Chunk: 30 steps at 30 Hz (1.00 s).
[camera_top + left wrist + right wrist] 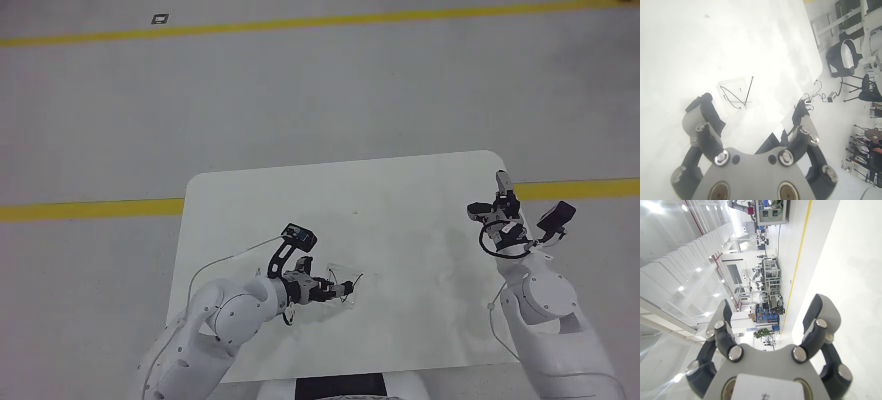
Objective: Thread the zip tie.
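Three thin black zip ties lie crossed on a clear square sheet (728, 83) on the white table (400, 220). One zip tie (749, 89) is straight; the curved zip ties (730, 95) bend beside it. My left gripper (753, 102) is open just short of them, with nothing between its fingers. From above, the left gripper (335, 291) sits at the table's front middle, next to the zip ties (352, 284). My right gripper (770, 303) is open and holds nothing; from above, the right gripper (503, 183) stands at the table's right edge, far from the ties.
A small dark speck (706, 16) marks the table's middle. The table's rounded right corner (820, 64) drops off to the floor, where cables and chairs stand. Bare tabletop stretches between the two arms.
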Each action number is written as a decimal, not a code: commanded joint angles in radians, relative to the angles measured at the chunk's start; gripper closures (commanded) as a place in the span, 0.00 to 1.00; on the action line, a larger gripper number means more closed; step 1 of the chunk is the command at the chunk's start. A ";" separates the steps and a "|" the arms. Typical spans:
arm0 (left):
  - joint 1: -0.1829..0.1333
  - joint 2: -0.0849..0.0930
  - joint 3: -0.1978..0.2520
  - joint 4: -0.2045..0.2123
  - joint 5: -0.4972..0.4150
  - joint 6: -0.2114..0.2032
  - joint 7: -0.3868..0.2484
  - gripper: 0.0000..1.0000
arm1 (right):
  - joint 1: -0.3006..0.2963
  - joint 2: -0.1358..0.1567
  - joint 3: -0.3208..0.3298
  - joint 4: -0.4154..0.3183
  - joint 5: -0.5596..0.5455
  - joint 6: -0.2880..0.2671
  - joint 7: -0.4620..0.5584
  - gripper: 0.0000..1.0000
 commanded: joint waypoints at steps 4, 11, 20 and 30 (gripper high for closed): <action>-0.057 0.001 0.043 0.047 0.017 -0.051 -0.083 0.00 | 0.000 0.000 0.000 0.000 0.000 0.000 0.000 0.00; -0.095 -0.002 0.081 0.060 0.055 -0.041 -0.081 0.00 | 0.000 0.000 0.000 0.000 0.000 0.000 0.000 0.00; -0.115 -0.004 0.112 0.072 0.047 -0.088 -0.071 0.00 | 0.000 0.000 0.000 0.000 0.000 0.000 0.000 0.00; -0.233 -0.018 0.187 0.211 -0.015 -0.143 -0.110 0.00 | 0.000 0.000 0.000 0.000 0.000 0.000 0.000 0.00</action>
